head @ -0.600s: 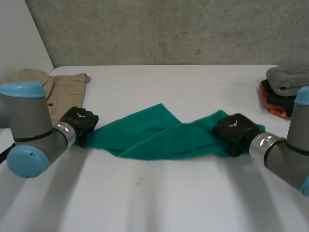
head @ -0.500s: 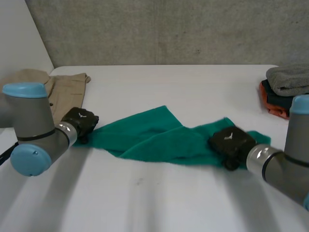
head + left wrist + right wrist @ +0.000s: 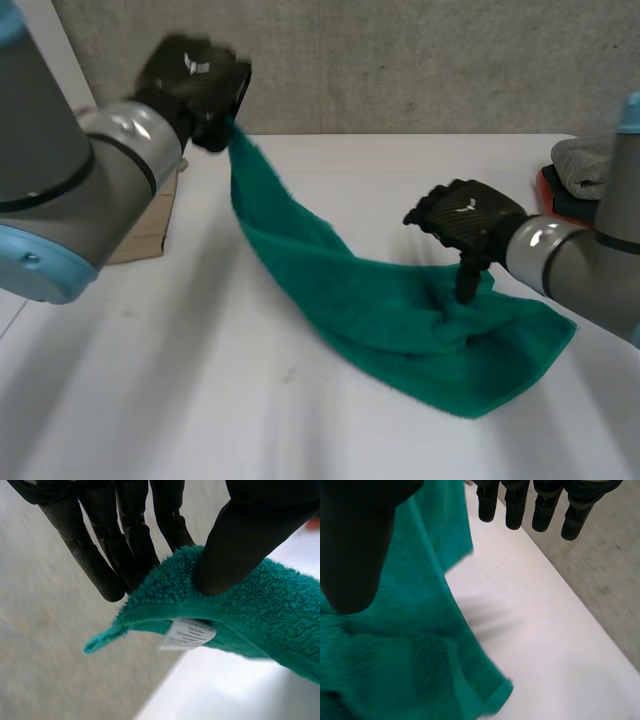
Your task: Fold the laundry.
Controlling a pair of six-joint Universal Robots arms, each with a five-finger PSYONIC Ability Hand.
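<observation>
The left hand's fingers [image 3: 107,565] and thumb [image 3: 235,545] pinch a corner of the green towel [image 3: 400,320] – the thumb presses the terry edge against the fingers. A white label [image 3: 187,633] hangs from the hem just under that grip. The left hand [image 3: 195,80] is high above the tabletop [image 3: 200,420], and the towel runs from it as a slanting band down to its other end, which lies bunched on the tabletop. Over that lower end is the right hand [image 3: 465,215]. Its fingers [image 3: 515,510] are straight and stand apart from its thumb [image 3: 355,545], gripping nothing — in the head view the thumb points down at the bunched towel, though whether it touches I cannot tell. Beyond the towel's lower end, at the tabletop's edge, a folded grey cloth [image 3: 585,160] sits on something orange [image 3: 548,190]. On the towel's other side, behind the left arm [image 3: 70,190], lies a tan garment [image 3: 145,225]
</observation>
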